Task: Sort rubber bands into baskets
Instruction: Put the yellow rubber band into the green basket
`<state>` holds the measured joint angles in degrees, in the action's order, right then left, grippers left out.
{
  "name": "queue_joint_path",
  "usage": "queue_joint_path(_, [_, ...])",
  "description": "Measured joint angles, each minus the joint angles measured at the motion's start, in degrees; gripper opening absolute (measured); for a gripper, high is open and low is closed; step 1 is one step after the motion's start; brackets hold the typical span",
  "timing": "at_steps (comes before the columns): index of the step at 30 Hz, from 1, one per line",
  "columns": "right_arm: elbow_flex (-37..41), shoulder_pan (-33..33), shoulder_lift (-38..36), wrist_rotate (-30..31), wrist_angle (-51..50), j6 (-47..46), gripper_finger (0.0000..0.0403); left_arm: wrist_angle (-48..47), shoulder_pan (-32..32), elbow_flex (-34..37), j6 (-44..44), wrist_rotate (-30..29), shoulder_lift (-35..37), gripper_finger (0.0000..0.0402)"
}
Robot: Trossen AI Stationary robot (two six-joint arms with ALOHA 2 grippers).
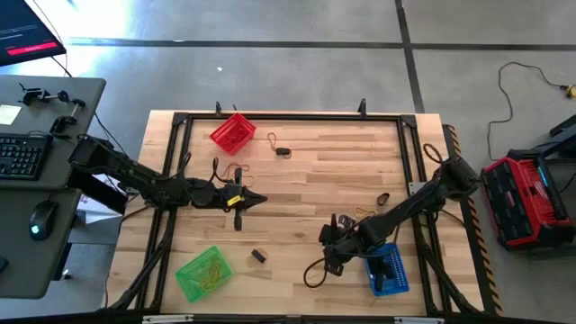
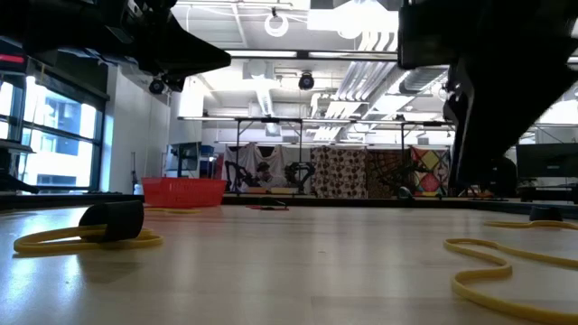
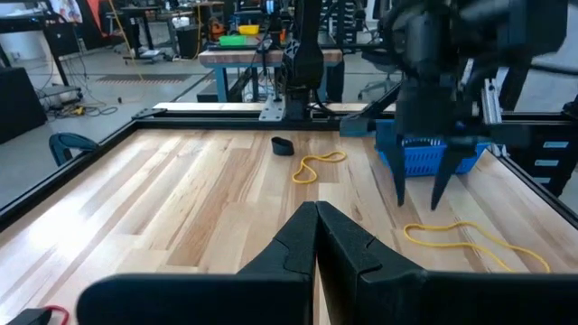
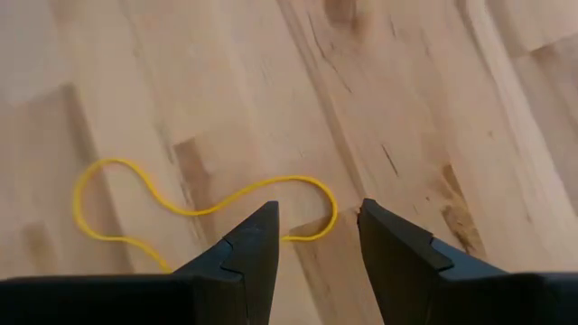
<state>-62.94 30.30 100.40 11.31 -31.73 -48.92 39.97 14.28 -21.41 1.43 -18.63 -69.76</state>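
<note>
Pale butcher-block boards make up my table (image 1: 297,171), framed by a black rail. From its centre, the red basket (image 1: 233,133) sits out at eleven o'clock, the green basket (image 1: 203,273) at seven with yellow bands inside, and the blue basket (image 1: 389,270) at four. My right gripper (image 4: 316,236) hangs over the wood just beside the blue basket, its two fingers spread apart with nothing between them; directly under the tips lies a yellow rubber band (image 4: 203,209), flat on the boards in a wavy loop. My left gripper (image 3: 316,236) hovers just left of the table's centre, near nine o'clock, fingers pressed together and holding nothing. Seen from my left wrist, another yellow band (image 3: 318,166) and a small black band (image 3: 283,144) lie on the wood farther out, near the blue basket.
</note>
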Motion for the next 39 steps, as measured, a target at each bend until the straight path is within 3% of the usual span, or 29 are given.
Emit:
queue_joint_path(12, [-0.04, -1.07, 6.61, -0.59, 0.03, 1.43, 0.0127, 0.13, 0.0, 0.0, -0.02, -0.17, 0.0, 0.0])
queue_joint_path(17, [-0.24, -1.46, 7.35, -1.83, 0.31, 3.01, 0.0086, 0.13, 0.0, 0.0, 0.0, -0.26, 0.0, 0.0])
queue_joint_path(22, [-0.12, -1.4, 6.79, -2.35, 0.46, 6.07, 0.0014, 0.13, 0.0, 0.0, 0.41, -0.26, 0.0, 0.0])
queue_joint_path(26, [0.12, -1.44, 5.45, -1.61, -0.78, 7.02, 0.0011, 0.13, 0.0, 0.0, 1.53, 0.23, 0.0, 0.0])
queue_joint_path(39, [0.09, 0.97, -2.94, 20.87, 0.78, 10.2, 0.0001, 0.67, 0.46, -0.32, 8.68, 0.43, -2.66, 0.0012])
